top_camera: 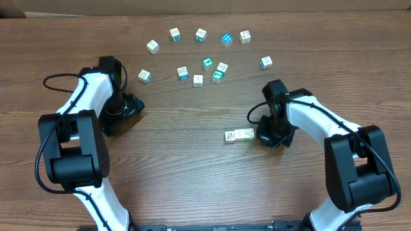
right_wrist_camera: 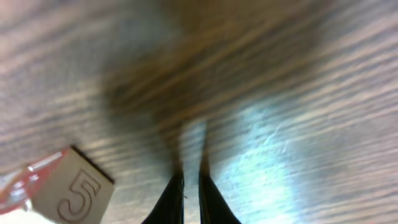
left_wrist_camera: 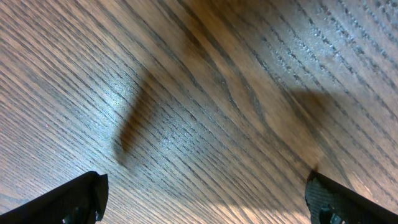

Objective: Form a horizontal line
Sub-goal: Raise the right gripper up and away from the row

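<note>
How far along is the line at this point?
Done: a short row of three visible cubes sits touching, side by side, mid-table. In hand: nothing. The right gripper is shut and empty beside the row's right end, and the left gripper is open above the table. Left: about a dozen loose cubes lie scattered on the far side, likely to be added.

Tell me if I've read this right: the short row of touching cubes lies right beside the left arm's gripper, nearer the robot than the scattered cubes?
Not quite. The row of cubes lies beside the right gripper, not the left gripper, which hangs over bare wood. The overhead view shows this. The rest holds: the row is nearer the robot than the scattered cubes.
</note>
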You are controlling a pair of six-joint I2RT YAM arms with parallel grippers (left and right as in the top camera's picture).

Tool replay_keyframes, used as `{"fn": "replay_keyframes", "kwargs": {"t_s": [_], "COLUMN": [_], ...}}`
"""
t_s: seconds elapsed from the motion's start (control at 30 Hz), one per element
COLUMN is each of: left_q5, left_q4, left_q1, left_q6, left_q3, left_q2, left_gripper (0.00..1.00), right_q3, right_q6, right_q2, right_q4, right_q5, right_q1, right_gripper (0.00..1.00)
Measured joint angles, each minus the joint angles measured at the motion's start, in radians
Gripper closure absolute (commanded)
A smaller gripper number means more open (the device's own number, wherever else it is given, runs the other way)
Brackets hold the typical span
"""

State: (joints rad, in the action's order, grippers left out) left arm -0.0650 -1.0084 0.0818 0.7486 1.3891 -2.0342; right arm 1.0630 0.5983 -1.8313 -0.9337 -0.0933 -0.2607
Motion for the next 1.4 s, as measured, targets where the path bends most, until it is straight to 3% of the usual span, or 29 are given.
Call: {"fn": "replay_keyframes", "kwargs": {"t_s": [0.23,0.3,0.47,0.83,0.93,1.13,1.4], "left_q5": [0.0,0.0,0.0,0.0,0.0,0.0,0.0], "left_q4": [0.0,0.0,0.0,0.0,0.0,0.0,0.019], "left_q1": [0.0,0.0,0.0,0.0,0.0,0.0,0.0], "left_q6": [0.0,0.0,0.0,0.0,0.0,0.0,0.0], "left_q3": [0.0,0.0,0.0,0.0,0.0,0.0,0.0], "left_q2": [0.0,0.0,0.0,0.0,0.0,0.0,0.0], "left_gripper": [0.0,0.01,0.0,0.0,0.0,0.0,0.01], "right_q3": [0.0,0.0,0.0,0.0,0.0,0.0,-0.001], "right_q6": [0.002,0.006,0.015,0.027,0.026,0.027,0.023], "right_q2": [0.005,0.005,0.005,0.007,0.007,0.007,0.007], "right_q4": [0.094,0.131,0.164,0.222,0.235,0.237,0.238], "right_q5": [0.042,0.053,0.077,0.145,0.166,0.19,0.203], "right_q1": [0.006,0.006,0.006,0.005,0.006,0.006,0.006], "right_gripper": [0.88,0.82,0.78,0.41,0.35,0.26,0.26]}}
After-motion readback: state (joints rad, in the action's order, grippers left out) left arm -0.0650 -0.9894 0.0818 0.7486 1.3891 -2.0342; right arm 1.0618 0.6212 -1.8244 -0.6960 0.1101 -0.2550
